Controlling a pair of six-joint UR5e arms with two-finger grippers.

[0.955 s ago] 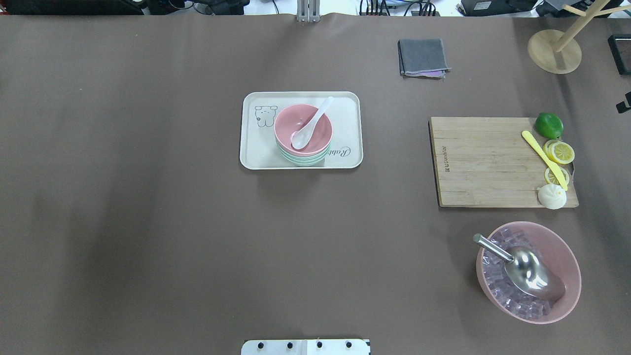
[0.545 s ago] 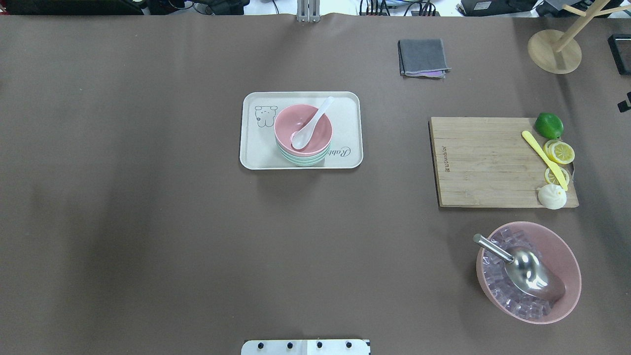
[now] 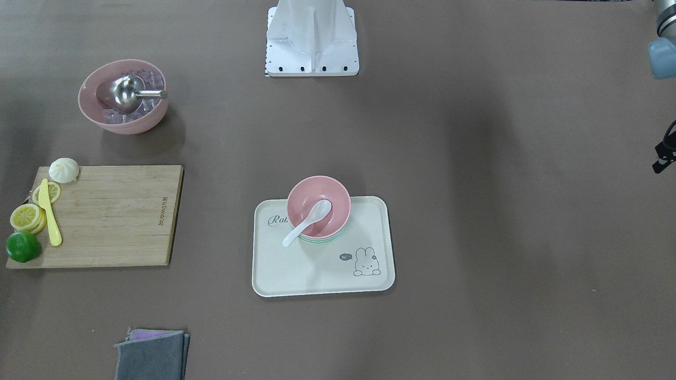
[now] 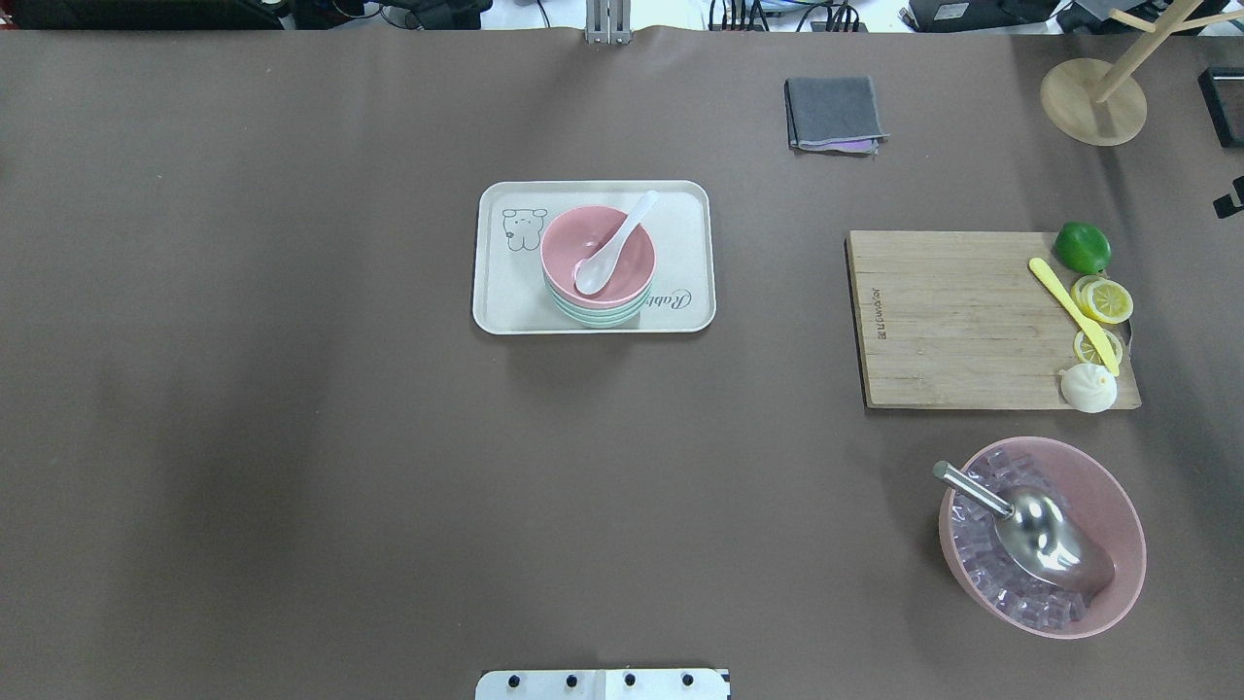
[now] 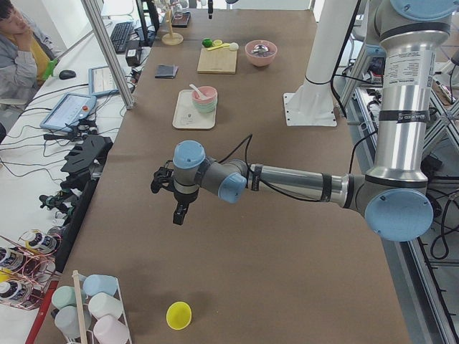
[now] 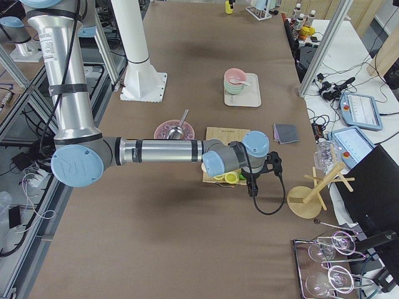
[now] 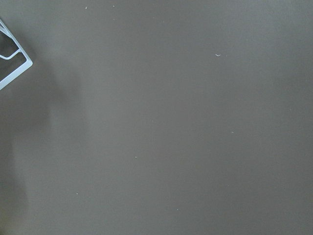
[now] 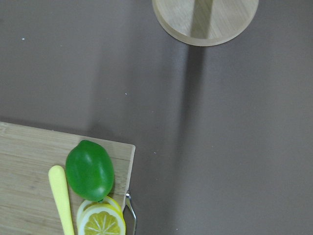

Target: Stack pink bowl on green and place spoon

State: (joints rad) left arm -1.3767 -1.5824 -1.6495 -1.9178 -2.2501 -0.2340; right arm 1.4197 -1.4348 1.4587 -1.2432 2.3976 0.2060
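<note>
A pink bowl (image 4: 622, 277) sits stacked in a green bowl (image 4: 595, 314) on a cream tray (image 4: 680, 224) at the table's middle. A white spoon (image 4: 614, 243) lies in the pink bowl, its handle over the rim. The stack also shows in the front-facing view (image 3: 338, 203). My left gripper (image 5: 179, 213) hangs over bare table far to the left of the tray. My right gripper (image 6: 251, 189) is past the cutting board, near the wooden stand. Only slivers of them show at the edges of the top and front views. Both are open.
A wooden cutting board (image 4: 952, 316) holds a lime (image 4: 1082, 247), lemon slices, a yellow knife and a bun. A large pink bowl (image 4: 1118, 506) holds ice cubes and a metal scoop. A grey cloth (image 4: 834, 112) and a wooden stand (image 4: 1090, 102) lie at the far side.
The black bit of the right gripper at the overhead view's right edge has shifted slightly. The bowls, spoon and tray have not moved.
</note>
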